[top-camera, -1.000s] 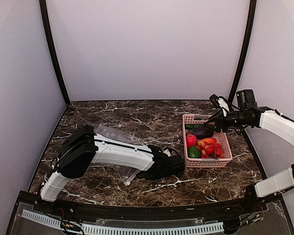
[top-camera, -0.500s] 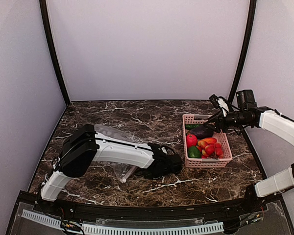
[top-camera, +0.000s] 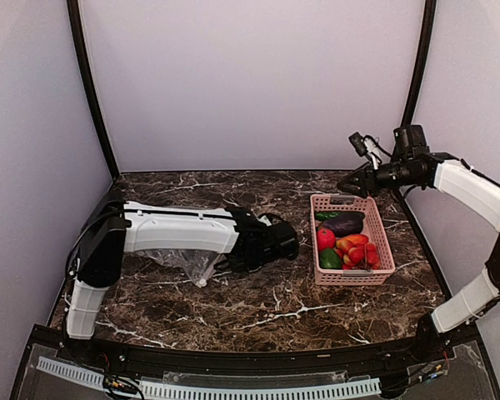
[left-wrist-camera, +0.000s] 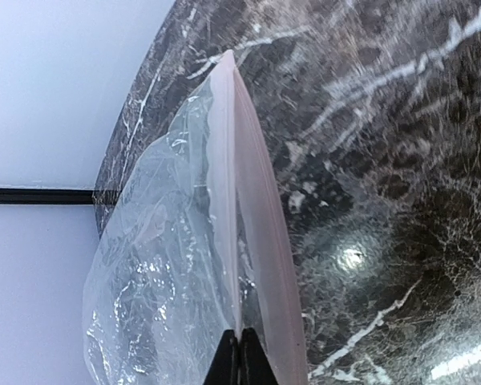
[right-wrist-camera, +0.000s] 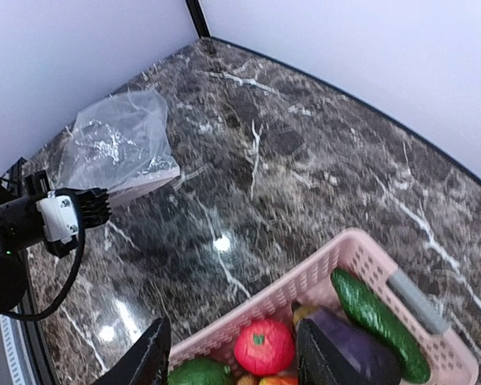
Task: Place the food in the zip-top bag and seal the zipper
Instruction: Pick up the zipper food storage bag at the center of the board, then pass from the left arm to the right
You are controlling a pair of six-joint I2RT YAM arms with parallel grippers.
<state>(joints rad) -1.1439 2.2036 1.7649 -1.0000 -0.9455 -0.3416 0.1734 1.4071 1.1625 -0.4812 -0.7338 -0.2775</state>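
Right, left wrist first: the left gripper (left-wrist-camera: 236, 362) has its jaws together, clamped on one end of the narrow whitish press-seal zipper (left-wrist-camera: 255, 241) of the clear crinkly plastic zip-top bag (left-wrist-camera: 156, 273). The strip runs straight away from the jaws over the dark marble-pattern desk (left-wrist-camera: 385, 160), and the bag body fans off to one side of it. I can't tell whether the mouth is parted or pressed flat.

Right wrist: the right gripper (right-wrist-camera: 231, 341) has its jaws apart and holds nothing. It hangs above the pink slotted plastic basket (right-wrist-camera: 293, 282). All the small toy food (right-wrist-camera: 260, 346) I can see is in there, incl. the dark purple eggplant (right-wrist-camera: 349, 353) and the green cucumber (right-wrist-camera: 378, 314). None is in the bag.

Top: the bag sits under the white left forearm (top-camera: 179, 232), in the left half of the desk, about midway between the near and far edges. The basket is by the right edge. The bag's long axis looks roughly left–right, with the zipper end toward the desk centre and basket and the closed end toward the left edge.

My read: the step in hand is securing and presenting the bag; loading hasn't begun. The next move calls for the mouth to be open and facing the basket, and then the right arm can drop for a first piece. If both lips are pinched together the mouth stays shut, so it probably needs a second grip on the other lip.
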